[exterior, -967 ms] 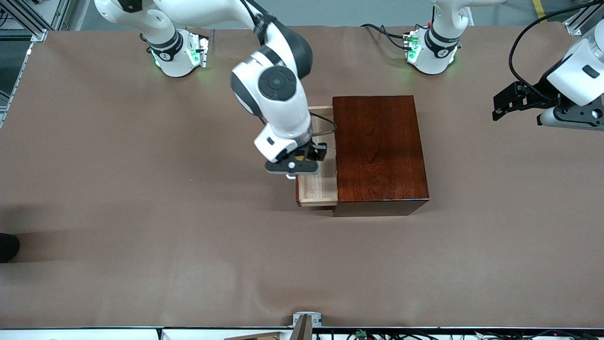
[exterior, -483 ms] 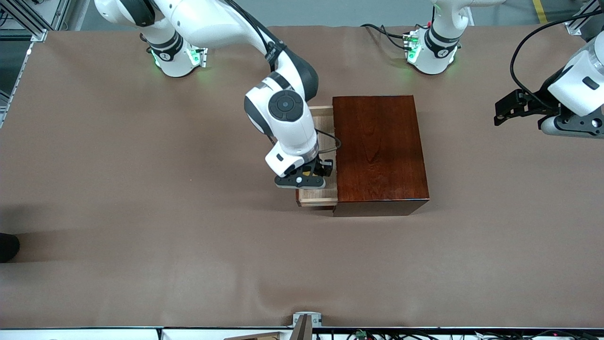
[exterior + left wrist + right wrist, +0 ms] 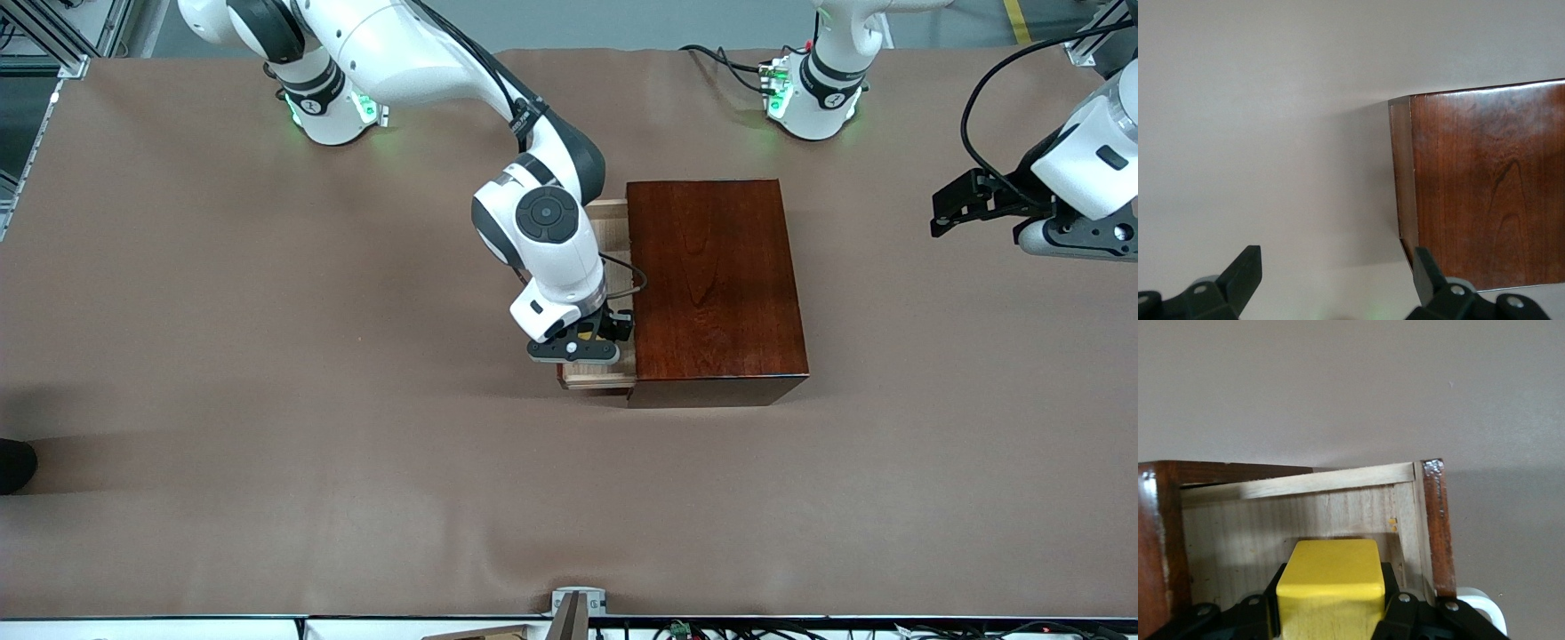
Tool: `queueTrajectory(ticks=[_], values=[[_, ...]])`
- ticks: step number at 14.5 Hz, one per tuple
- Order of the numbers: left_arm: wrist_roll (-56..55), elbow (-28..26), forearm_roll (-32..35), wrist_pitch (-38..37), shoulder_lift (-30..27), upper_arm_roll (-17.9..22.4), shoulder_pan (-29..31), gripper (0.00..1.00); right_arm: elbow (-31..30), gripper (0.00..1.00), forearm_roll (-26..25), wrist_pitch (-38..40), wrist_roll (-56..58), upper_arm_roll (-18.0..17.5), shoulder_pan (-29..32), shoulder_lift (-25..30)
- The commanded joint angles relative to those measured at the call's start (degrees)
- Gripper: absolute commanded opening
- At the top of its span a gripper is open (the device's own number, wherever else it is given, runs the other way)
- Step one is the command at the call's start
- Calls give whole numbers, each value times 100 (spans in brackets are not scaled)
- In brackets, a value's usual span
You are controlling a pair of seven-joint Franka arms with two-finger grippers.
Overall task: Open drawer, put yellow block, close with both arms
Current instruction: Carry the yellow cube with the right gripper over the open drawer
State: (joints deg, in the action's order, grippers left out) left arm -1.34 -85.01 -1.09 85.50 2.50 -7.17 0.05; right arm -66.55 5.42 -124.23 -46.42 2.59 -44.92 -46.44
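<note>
The dark reddish-brown box [image 3: 716,280] stands mid-table with its light-wood drawer [image 3: 597,375] pulled out toward the right arm's end. My right gripper [image 3: 587,342] hangs low over the drawer's part nearest the front camera, shut on the yellow block [image 3: 583,336]. In the right wrist view the yellow block [image 3: 1331,570] sits between the fingers [image 3: 1405,613] above the drawer's floor [image 3: 1238,533], with the white handle [image 3: 1481,603] at the edge. My left gripper [image 3: 938,212] waits open in the air near the left arm's end of the table; its wrist view shows the box [image 3: 1485,187].
The brown table cloth [image 3: 267,400] spreads all round the box. The two green-lit arm bases [image 3: 333,107] [image 3: 813,98] stand along the table's edge farthest from the front camera. A small metal bracket [image 3: 576,604] sits at the edge nearest it.
My right gripper has carried the yellow block along the open drawer toward the front camera and lower into it. The left arm has barely shifted.
</note>
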Motion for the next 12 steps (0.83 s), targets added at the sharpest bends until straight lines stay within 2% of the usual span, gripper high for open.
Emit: queueTrajectory(ticks=[1,2,4,6,12], values=[[73,134,118,-77,49,-39,4,100,159,77,151,3,-95,-12,-43,-128],[73,134,118,-77,49,-39,4,100,168,100,239,30,-95,-13,-43,-111],[73,134,109,-77,49,-39,4,100,168,100,476,170,-104,-13,53,38],[73,134,109,-77,49,-48,4,100,221,100,512,669,-104,-4,158,170],[73,134,109,-42,49,-48,13,100,300,100,688,2541,132,-13,1028,1435]])
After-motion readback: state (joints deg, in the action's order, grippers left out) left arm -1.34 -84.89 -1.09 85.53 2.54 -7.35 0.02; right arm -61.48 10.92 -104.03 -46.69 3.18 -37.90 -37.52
